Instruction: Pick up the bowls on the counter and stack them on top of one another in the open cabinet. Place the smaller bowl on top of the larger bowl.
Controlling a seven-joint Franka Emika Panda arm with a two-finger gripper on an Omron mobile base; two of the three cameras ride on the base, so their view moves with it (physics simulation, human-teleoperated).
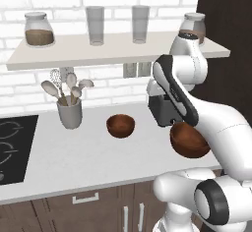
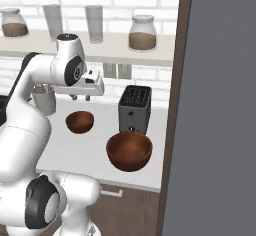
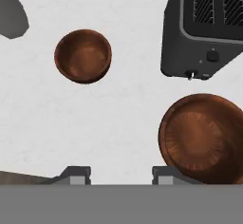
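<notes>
The gripper hung above the counter with its two dark fingertips spread apart and nothing between them; the hand view showed bare pale worktop in the gap. The smaller bowl sat upright on the counter, up and to the left of the fingertips in that view, clear of everything around it; in the left base view it stood between the grey utensil cup and the dark toaster, apart from both. The larger bowl lay close to the front edge of the counter, just in front of the toaster and near the right fingertip in the hand view; in the right base view it stood below the toaster, with the smaller bowl off to its left. In the left base view the arm's white link hid part of the larger bowl. The gripper showed in the right base view above the smaller bowl, pointing downward. A pale wall shelf above the counter carried two glasses and jars; the black stove top lay at the counter's left end; a tall dark cabinet door filled the right of the right base view.
</notes>
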